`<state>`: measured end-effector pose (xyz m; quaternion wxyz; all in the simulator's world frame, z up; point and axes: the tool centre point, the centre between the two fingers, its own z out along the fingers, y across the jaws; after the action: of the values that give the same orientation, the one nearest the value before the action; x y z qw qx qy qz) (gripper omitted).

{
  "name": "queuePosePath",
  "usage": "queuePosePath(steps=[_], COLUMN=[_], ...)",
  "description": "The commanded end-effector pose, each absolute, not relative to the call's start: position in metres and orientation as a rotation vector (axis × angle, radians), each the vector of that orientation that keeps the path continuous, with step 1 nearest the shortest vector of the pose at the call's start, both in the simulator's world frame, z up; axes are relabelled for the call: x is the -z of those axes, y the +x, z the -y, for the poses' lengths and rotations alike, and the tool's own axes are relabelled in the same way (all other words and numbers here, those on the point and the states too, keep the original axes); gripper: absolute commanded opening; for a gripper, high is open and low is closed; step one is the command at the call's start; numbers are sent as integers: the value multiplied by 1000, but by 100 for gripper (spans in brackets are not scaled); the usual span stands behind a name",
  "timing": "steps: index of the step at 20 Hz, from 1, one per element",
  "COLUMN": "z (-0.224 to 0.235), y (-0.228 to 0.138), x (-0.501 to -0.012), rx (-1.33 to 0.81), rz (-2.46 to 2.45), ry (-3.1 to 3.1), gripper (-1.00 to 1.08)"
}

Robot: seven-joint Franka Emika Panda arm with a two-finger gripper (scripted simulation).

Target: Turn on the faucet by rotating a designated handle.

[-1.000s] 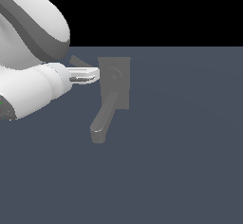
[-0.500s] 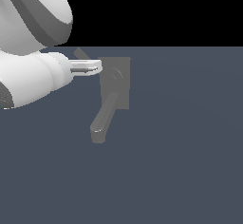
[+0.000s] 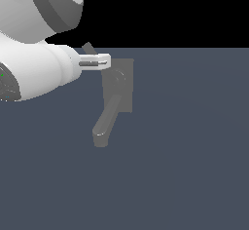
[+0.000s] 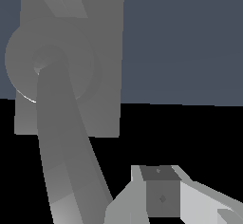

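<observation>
Gripper (image 3: 99, 60) slides up toward two o'clock, fingers level with the top of the faucet (image 3: 116, 95)

Fingers (image 3: 97, 57) lie close together in the exterior view, one pale and one dark bar with only a thin slit between, and nothing shows inside that slit; whether they are fully clenched I cannot tell. Compared with a second ago the fingertips have moved in past the back plate's edge toward the exterior view's right, and now end just over its upper corner. The handle (image 3: 89, 47), a thin grey bar, pokes out at eleven o'clock from the hub, just above the fingers; contact is unclear. The spout still hangs toward seven o'clock, but I judge the turn well under way
</observation>
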<state>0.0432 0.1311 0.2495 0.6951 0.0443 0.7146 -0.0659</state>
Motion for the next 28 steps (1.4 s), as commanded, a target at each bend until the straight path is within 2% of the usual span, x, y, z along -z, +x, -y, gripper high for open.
queuePosePath(steps=[1, 9, 11, 28], z=[-124, -105, -108, -49], y=[46, 44, 38, 34], x=[-266, -289, -271, -300], rx=[143, 140, 146, 140], rz=[-1576, -1570, -1601, -1574], ry=[104, 104, 101, 104], gripper=[-100, -100, -100, -100])
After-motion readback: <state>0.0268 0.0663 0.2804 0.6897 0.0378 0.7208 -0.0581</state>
